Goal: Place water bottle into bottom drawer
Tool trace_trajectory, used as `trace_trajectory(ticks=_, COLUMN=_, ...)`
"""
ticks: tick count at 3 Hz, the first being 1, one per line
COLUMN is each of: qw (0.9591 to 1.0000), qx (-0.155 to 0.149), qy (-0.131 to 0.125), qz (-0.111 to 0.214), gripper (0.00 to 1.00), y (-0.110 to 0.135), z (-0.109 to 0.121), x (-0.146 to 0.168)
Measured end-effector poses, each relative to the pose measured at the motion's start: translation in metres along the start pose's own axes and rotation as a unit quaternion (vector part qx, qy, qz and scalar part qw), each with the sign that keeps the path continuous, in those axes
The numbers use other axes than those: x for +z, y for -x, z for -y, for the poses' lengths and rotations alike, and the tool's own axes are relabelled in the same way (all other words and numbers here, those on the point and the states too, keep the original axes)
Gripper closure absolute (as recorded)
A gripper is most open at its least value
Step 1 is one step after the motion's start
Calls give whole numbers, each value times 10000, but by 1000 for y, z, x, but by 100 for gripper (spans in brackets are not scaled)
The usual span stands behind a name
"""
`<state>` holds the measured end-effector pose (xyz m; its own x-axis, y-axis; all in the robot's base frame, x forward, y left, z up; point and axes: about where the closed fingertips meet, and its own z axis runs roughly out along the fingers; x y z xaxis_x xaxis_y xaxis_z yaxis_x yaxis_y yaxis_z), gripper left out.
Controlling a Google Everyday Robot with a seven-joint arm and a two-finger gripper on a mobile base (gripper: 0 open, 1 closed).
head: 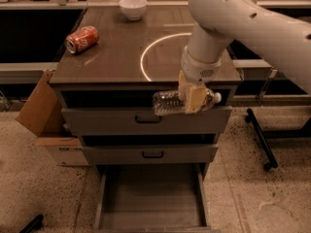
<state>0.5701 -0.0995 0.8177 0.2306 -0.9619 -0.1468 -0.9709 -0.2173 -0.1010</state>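
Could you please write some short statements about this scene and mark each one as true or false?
1. The gripper holds the bottle sideways. True.
2. The bottom drawer is open. True.
3. The bottle lies in the bottom drawer. False: it hangs in front of the top drawer.
4. The can stands upright. False: it lies on its side on the cabinet top.

My tan gripper point(189, 102), in front of the top drawer point(97, 121), hides the middle of the clear crinkled plastic water bottle point(165, 103); the grey-brown bottom drawer point(150, 198) is cropped at the front.
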Motion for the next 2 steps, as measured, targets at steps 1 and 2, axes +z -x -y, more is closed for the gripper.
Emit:
trace_trajectory(ticks=1, qw=9976, qx=559, qy=298, qz=282, gripper=100, y=-5, z=-30, x=46)
trace_trajectory(ticks=2, qw=9901, qx=1132, qy=621, qz=550, gripper=100, y=-1, z=-67, x=104)
